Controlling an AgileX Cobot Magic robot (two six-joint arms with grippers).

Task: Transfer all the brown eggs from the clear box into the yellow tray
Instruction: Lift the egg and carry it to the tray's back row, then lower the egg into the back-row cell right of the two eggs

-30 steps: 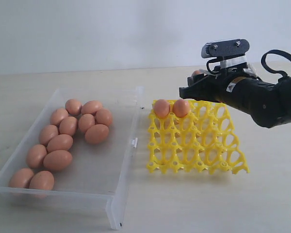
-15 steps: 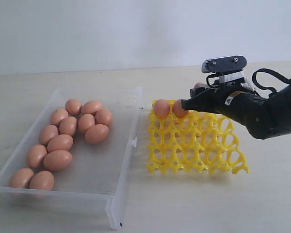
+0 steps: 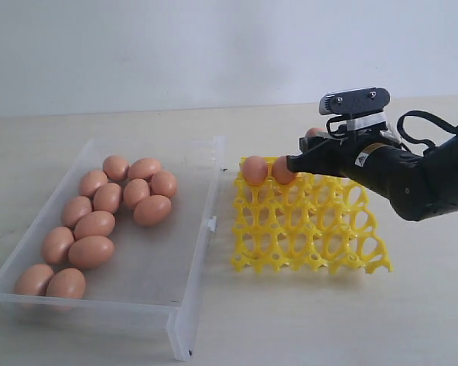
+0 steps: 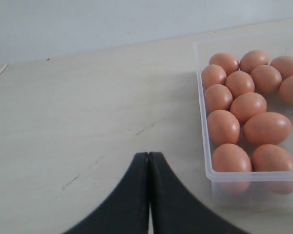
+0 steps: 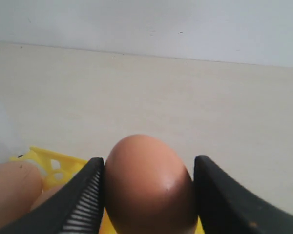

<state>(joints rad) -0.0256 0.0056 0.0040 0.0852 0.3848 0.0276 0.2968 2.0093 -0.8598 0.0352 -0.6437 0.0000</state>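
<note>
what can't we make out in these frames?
Exterior view: held egg almost wholly hidden behind the right end effector; seated in a cup or not, cannot tell.
Right wrist view: held egg blocks the yellow tray cup beneath it.
Left wrist view: frame edge cuts off the clear box, so its eggs cannot be counted.

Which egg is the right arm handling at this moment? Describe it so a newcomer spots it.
Find the yellow tray right of the clear box; the right gripper reaches over its far edge, beside two seated eggs. The brown egg you want is the one between the black jaws: every other egg lies in a cup or the box.
</note>
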